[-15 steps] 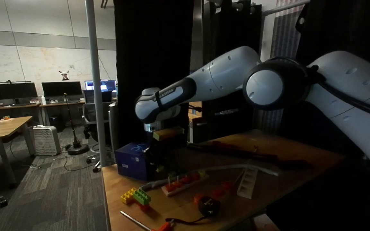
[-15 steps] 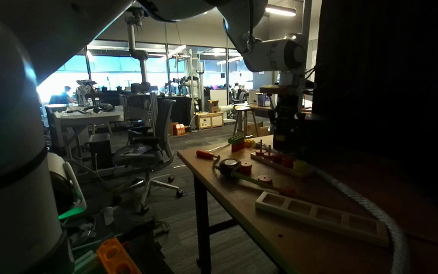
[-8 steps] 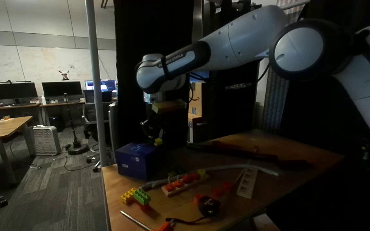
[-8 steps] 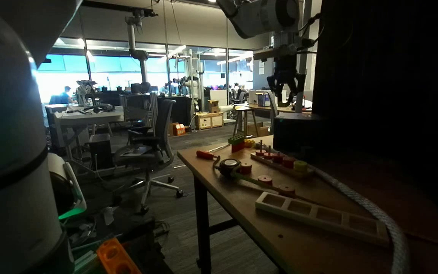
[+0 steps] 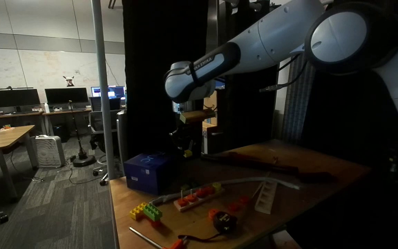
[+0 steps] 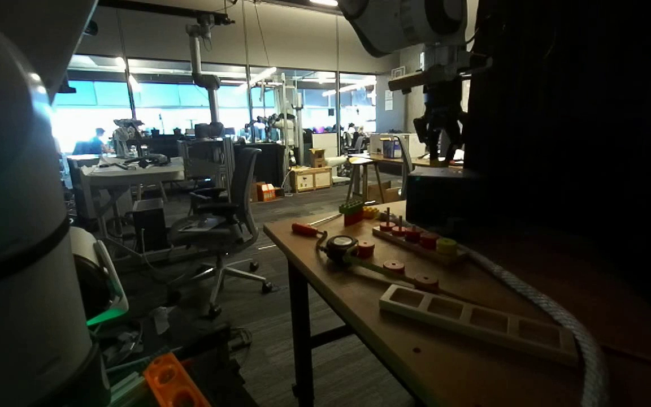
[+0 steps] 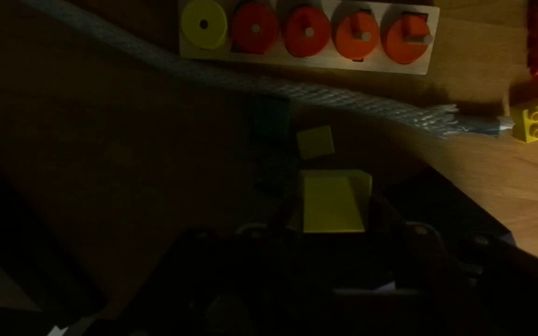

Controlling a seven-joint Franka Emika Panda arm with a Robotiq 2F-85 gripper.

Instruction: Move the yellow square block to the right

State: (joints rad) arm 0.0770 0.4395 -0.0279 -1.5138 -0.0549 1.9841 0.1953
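The yellow square block [image 7: 333, 203] sits between the tips of the jaws, a little right of and below the centre of the wrist view. The jaws are closed on it as far as its width allows. In an exterior view it hangs in the air near the middle of the frame, above the counter [image 5: 181, 221] and to the upper right of one blue box [image 5: 142, 174].

On the counter, a little higher in the wrist view, lies a second yellow block [image 7: 315, 142]; one dark greenish block [image 7: 271, 116] is at its upper left, faint in shadow. Past these, one rope [image 7: 217, 79] slants from the upper left to the right of that frame. At the top edge, one wooden base [image 7: 329, 61] carries one yellow disc [image 7: 194, 35] and four red or orange discs [image 7: 252, 44].

Three toy bricks [image 5: 151, 211], one yellow, one green, one red, stand at the lower left of the counter in an exterior view. In an exterior view, three loose red discs [image 6: 390, 270] lie right of one tape measure [image 6: 341, 247]; one wooden frame [image 6: 465, 314] with four compartments lies below them.
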